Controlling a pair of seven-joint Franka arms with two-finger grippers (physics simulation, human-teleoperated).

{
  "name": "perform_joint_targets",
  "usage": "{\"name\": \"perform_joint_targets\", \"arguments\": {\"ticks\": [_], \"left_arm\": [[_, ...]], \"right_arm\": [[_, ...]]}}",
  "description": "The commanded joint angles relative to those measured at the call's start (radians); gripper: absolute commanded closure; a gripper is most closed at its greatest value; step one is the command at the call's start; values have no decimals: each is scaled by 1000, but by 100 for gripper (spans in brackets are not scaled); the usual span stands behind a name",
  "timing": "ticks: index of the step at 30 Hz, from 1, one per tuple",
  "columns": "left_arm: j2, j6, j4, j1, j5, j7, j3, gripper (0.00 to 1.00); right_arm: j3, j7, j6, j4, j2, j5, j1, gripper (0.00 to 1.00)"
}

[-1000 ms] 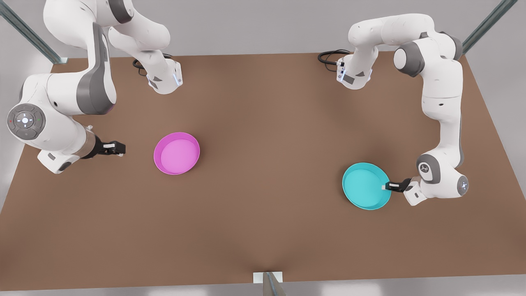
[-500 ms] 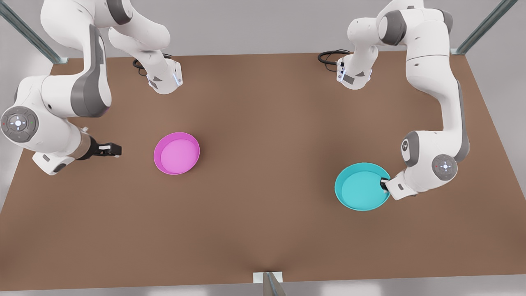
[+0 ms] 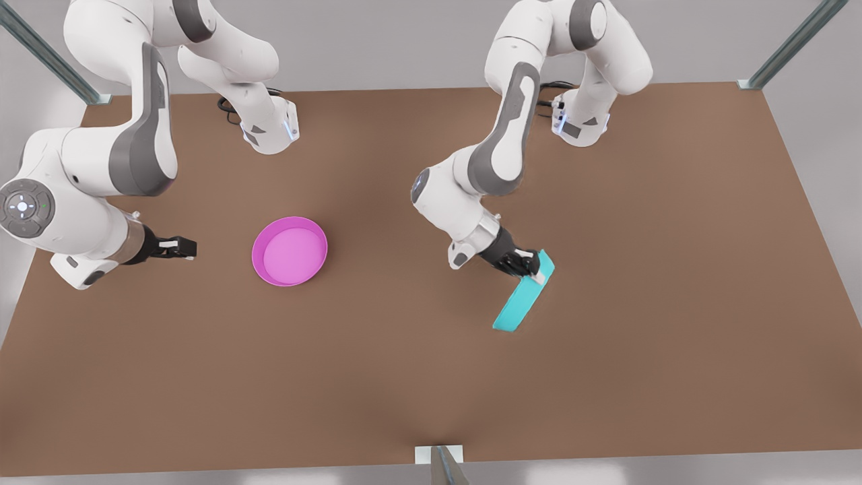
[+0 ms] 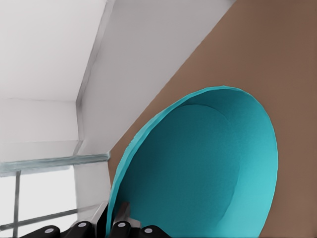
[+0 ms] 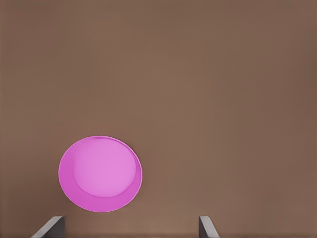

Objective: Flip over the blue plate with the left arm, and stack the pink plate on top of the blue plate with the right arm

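The left tool (image 3: 532, 268) is clamped on the rim of the blue plate (image 3: 522, 296), which stands on edge and tilted, seen almost side-on in the front view so that its inside is hidden there. From the left wrist view the blue plate's (image 4: 208, 168) hollow face spreads out from the finger (image 4: 122, 214) pinching its rim; the tool's body is cut off by the frame, and whether the plate's far edge touches the brown tabletop (image 3: 673, 269) cannot be made out. The right tool (image 3: 188, 247) hangs well above the table, to the side of the pink plate (image 3: 289, 251), apart from it, its fingers spread wide in the right wrist view with only the tips in frame. The pink plate (image 5: 100, 174) lies flat, open side up, just ahead of that tool.
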Motion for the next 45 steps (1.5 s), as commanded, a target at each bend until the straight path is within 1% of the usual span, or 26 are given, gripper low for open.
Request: {"name": "perform_joint_targets", "arguments": {"ticks": [1,2,3,4,6,7,9,12,15,16,17,19,23,30,32,35,36,37,40,42,44,45], "left_arm": [[42,-27,3,-59,8,-776,22,79],[42,-46,3,-79,16,-791,22,79],[53,-64,0,-101,88,-885,4,79],[62,-89,-5,-116,117,-929,-16,79],[102,-96,-6,-157,131,-1037,-25,79],[113,-90,-9,-167,177,-1129,-55,79],[117,-93,-14,-165,286,-1270,-98,79],[142,-83,-28,-153,431,-1500,-190,79],[210,-84,-26,-133,464,-1546,-225,79],[206,-87,-26,-114,514,-1574,-269,79],[208,-86,-26,-114,514,-1581,-276,79],[213,-86,-26,-91,579,-1660,-315,79],[263,-95,-25,-93,603,-1726,-322,79],[269,-95,-17,-93,614,-1735,-351,79],[269,-96,-19,-90,612,-1730,-369,76],[277,-98,-19,-88,617,-1732,-380,76],[279,-110,-19,-88,617,-1730,-387,73],[279,-113,-17,-91,617,-1730,-392,68],[280,-113,3,-91,614,-1730,-415,66],[280,-112,3,-91,614,-1730,-418,62],[280,-113,73,-90,562,-1730,-457,58],[280,-113,101,-90,525,-1732,-467,49]], "right_arm": [[0,-3,-1,0,-1,5,-3,0],[-1,-3,-1,0,2,17,-6,0],[-1,-3,-1,0,2,19,-6,0],[-1,-3,-1,0,2,19,-11,0],[-1,-3,1,1,0,19,-12,0],[0,-3,-1,1,0,19,-14,0],[-1,-3,-2,1,0,19,-17,0],[-1,-3,-2,0,0,27,-25,0],[-1,-3,-2,0,2,27,-25,0],[-1,-3,-2,0,3,27,-25,0],[-1,-3,-2,0,4,27,-25,0],[-1,-3,-2,0,4,30,-25,0],[-1,-3,-2,0,4,33,-25,0],[-1,-3,-2,0,4,33,-26,0],[-1,-3,-2,0,4,33,-26,0],[-1,-3,-2,0,5,33,-26,0],[-1,-3,-2,0,5,34,-26,0],[0,-3,-2,0,5,37,-28,0],[-1,-3,-1,0,14,45,-29,0],[-1,-3,-1,0,16,45,-29,0],[-1,-3,-1,0,14,45,-29,0],[-1,-1,-2,-2,14,45,-31,0]]}}
